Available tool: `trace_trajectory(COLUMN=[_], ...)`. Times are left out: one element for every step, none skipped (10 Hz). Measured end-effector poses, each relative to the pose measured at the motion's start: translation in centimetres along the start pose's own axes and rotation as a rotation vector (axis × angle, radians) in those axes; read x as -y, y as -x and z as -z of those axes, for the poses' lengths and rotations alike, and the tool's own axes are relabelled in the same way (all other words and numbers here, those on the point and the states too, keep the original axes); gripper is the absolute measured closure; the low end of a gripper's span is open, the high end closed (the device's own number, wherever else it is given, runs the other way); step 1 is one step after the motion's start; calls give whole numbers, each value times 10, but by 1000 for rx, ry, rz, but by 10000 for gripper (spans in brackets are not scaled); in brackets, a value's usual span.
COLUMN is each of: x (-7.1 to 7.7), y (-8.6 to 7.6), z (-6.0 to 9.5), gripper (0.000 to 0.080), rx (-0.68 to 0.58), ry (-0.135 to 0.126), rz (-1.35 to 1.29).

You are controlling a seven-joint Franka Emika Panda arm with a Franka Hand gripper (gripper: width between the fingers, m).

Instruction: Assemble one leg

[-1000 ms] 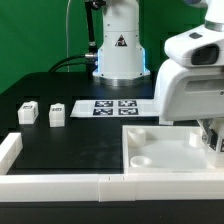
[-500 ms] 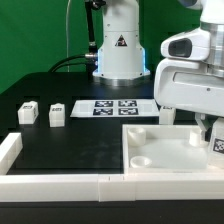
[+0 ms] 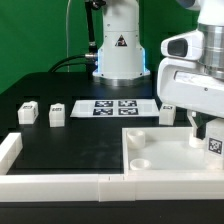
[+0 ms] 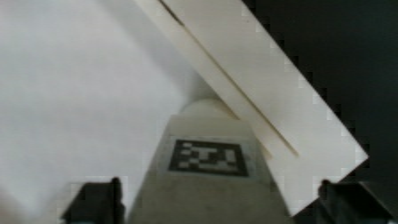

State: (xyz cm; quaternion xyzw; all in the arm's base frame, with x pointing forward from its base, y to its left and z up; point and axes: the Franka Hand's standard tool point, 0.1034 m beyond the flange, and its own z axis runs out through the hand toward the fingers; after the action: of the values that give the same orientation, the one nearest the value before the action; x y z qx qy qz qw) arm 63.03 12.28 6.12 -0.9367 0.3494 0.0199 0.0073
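Nearest the camera in the exterior view, long white bars (image 3: 60,182) run along the bottom edge of the frame, with a short one turning up at lower left. Behind them at lower right lies the large white panel (image 3: 160,150) with its round sockets.

Over the panel's right side, at the right edge of the frame, the claw (image 3: 210,132) hangs below the arm's big white housing. A leg (image 3: 214,143) with a black-and-white marker sits between its fingers. The wrist view shows that same leg (image 4: 214,165) in the gap between the two dark fingers (image 4: 98,203), which are opening, so the claw looks to be letting go of it.

So the carrying looks finished. What remains, I judge, is screwing the leg tighter into its socket.

Farther back at left, two spare legs (image 3: 42,113) stand on the black surface (image 3: 70,150). The marker board (image 3: 113,107) lies beyond, before the robot base (image 3: 118,50).
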Motion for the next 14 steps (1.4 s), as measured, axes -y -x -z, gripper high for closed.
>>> trace_trajectory(x=[0, 0, 0, -1, -2, -2, -4, -5, -6, -6, -7, -7, -7, -7], y=[0, 0, -1, -1, -2, -1, -1, -1, -3, -4, -4, -4, -4, -4], z=[1, 2, 2, 1, 0, -1, -2, -1, 0, 0, -1, -1, -1, -1], gripper=[180, 180, 156, 151, 151, 150, 150, 150, 150, 150, 150, 240, 435, 513], rx=[0, -1, -3, -4, -4, 1, 15, 29, 25, 23, 23, 23, 23, 23], ry=[1, 0, 0, 0, 6, 10, 21, 32, 35, 35, 37, 37, 37, 37], rz=[142, 237, 407, 559, 732, 853, 977, 1100, 1184, 1202, 1207, 1206, 1206, 1178])
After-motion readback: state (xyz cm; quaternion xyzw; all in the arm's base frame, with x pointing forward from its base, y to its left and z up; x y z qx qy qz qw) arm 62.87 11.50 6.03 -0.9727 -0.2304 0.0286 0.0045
